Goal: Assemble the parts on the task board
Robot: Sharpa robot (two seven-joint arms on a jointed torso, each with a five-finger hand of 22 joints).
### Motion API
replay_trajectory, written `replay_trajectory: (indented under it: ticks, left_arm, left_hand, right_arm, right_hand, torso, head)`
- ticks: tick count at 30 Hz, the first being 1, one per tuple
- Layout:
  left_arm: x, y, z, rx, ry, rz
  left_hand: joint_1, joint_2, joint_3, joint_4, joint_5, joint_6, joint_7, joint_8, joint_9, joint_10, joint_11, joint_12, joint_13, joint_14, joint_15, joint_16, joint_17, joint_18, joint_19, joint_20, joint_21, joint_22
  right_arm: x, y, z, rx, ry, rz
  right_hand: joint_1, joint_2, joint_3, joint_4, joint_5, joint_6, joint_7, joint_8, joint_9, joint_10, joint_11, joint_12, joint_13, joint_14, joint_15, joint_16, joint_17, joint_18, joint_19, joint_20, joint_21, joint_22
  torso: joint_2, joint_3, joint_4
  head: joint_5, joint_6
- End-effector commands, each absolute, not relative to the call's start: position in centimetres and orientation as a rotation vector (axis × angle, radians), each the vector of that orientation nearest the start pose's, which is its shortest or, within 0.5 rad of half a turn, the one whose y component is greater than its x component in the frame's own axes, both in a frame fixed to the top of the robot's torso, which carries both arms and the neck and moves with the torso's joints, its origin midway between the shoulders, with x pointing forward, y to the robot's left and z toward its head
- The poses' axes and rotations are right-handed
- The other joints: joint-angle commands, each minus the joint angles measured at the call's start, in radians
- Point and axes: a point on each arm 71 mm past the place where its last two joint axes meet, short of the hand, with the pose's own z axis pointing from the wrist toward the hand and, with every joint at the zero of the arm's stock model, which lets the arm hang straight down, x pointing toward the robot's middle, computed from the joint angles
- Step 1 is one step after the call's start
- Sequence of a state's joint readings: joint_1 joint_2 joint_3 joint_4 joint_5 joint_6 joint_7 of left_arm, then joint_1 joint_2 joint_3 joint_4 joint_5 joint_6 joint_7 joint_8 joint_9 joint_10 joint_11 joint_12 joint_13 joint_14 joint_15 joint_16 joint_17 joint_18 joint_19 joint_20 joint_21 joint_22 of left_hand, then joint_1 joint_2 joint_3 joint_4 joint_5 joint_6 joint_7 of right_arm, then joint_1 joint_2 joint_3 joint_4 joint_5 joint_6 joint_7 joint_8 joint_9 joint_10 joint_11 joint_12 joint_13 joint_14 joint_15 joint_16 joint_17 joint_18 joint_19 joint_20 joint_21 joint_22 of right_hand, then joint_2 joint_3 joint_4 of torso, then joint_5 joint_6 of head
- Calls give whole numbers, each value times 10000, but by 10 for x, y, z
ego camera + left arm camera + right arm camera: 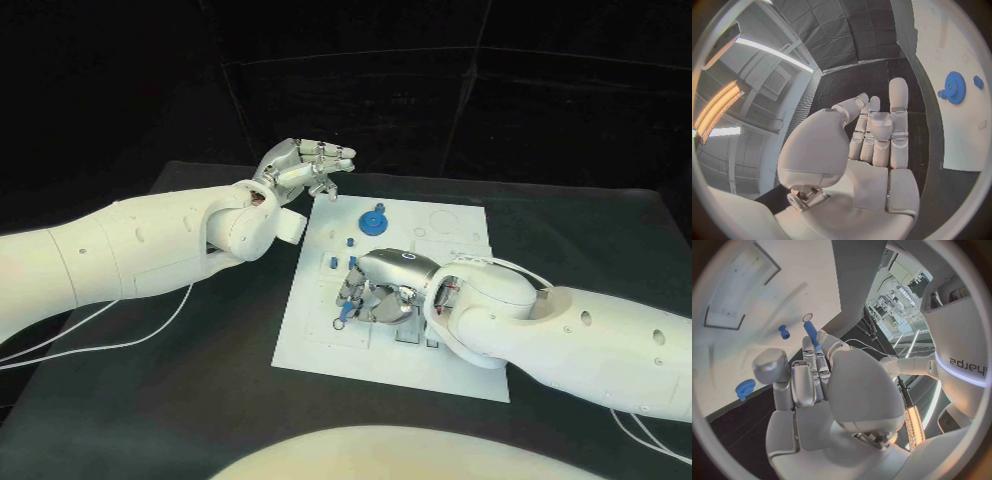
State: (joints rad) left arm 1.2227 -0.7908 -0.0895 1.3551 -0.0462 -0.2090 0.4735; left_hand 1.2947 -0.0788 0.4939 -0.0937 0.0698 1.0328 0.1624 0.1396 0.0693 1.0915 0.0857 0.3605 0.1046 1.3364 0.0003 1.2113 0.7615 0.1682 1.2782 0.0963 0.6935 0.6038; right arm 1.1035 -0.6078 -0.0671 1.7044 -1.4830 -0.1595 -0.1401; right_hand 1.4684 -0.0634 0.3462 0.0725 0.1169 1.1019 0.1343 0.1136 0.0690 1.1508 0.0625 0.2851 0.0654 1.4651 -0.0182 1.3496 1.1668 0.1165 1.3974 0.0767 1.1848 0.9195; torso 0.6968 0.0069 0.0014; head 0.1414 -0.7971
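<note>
Task board (325,340), head view: the white plate lies in the middle of the black worktop (159,400), squarely between the 2 arms so that either can reach it. The right robot hand (378,295) is lowered over the board's middle, palm down, with its fingers curled toward the plate; a small blue peg (339,318) shows at its fingertips, apparently pinched for seating in the board. The left robot hand (306,165) is raised off the board's far left corner, holding nothing, probably parked there to leave the working area free. A blue gear (374,218) sits on the board's far part, and several small blue parts (333,262) stand near the right robot hand.

Left wrist view: the left robot hand (873,145) has its fingers extended side by side and the thumb loosely apart, with nothing in it. The blue gear (955,88) sits on the board beyond it, well apart from the fingers.

Right wrist view: the right robot hand (811,375) is clamped on the blue peg (810,334), which projects past the fingertips toward the board, an orientation suited to insertion. Another blue part (784,332) stands on the board nearby, and the gear (744,388) appears near the board's edge.
</note>
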Motion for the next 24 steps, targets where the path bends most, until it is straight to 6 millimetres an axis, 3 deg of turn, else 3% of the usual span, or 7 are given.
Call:
replay_trajectory:
  ticks: [1, 24]
  left_arm:
    - [516, 228, -187, -9989, 13940, -15655]
    - [516, 227, -187, -9991, 13954, -15660]
  left_hand:
    - [-49, 60, -48, -10, -23, -44, 36, 66, -13, -76, 16, 35, 13, -83, 9, -59, -11, 135, -49, 18, -66, -15]
    - [-49, 60, -48, -10, -23, -44, 36, 66, -13, -76, 16, 35, 13, -83, 9, -59, -11, 135, -49, 18, -66, -15]
  right_arm:
    - [390, -34, -220, -4949, 18593, 10042]
    - [390, -23, -224, -5114, 18269, 10073]
  right_hand:
    - [-60, -36, 66, -10, 69, 33, 23, 33, 8, 46, -5, -43, 8, 361, -56, 37, -14, -14, 61, -6, 56, -2]
    - [-82, -46, 124, -33, 93, 25, 23, 24, 6, 45, -5, -70, 7, 359, -55, 38, -15, -14, 56, -5, 57, -1]
  torso:
    - [3, 1, 7]
    - [-3, 5, -3]
  head:
    - [13, -4]
    - [137, -103]
